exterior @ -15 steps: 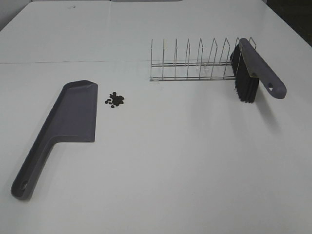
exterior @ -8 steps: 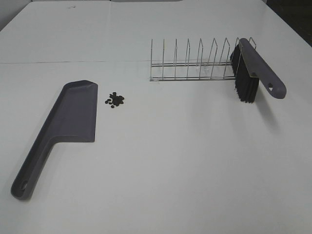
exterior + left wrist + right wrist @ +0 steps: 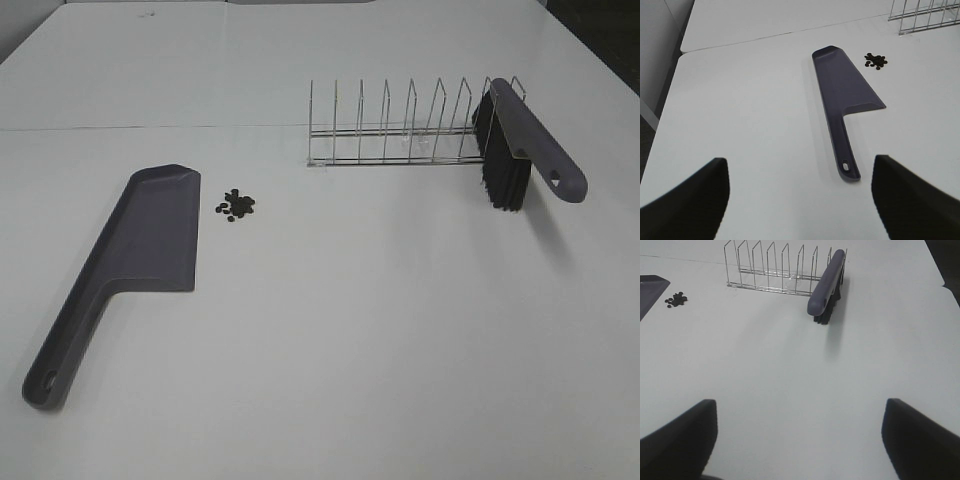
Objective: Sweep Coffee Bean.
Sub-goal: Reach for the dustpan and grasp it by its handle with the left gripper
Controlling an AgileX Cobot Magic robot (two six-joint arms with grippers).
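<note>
The left tool (image 3: 799, 170) is released: its two dark fingers (image 3: 690, 200) stand wide apart above bare bench (image 3: 380, 330), gripping and touching nothing. The right tool (image 3: 799, 410) is the same, its fingers spread fully and hanging over bare white surface. Neither tool appears in the exterior high view.

The coffee beans (image 3: 236, 205) lie in a small tight cluster on the left half of the bench, about midway between the near and far edges. They sit just beside the wide mouth end of the grey dustpan (image 3: 140, 250), on its rack side, with a narrow gap between. The dustpan lies flat, its handle running toward the near left corner.

A wire rack (image 3: 400, 130) stands on the right half, farther back than the beans. A grey brush (image 3: 525, 145) leans against the rack's right end, black bristles down on the bench, handle slanting toward the right edge.

From the beans and rack to the near edge the surface is plain and open. The right edge lies close beyond the brush handle.
</note>
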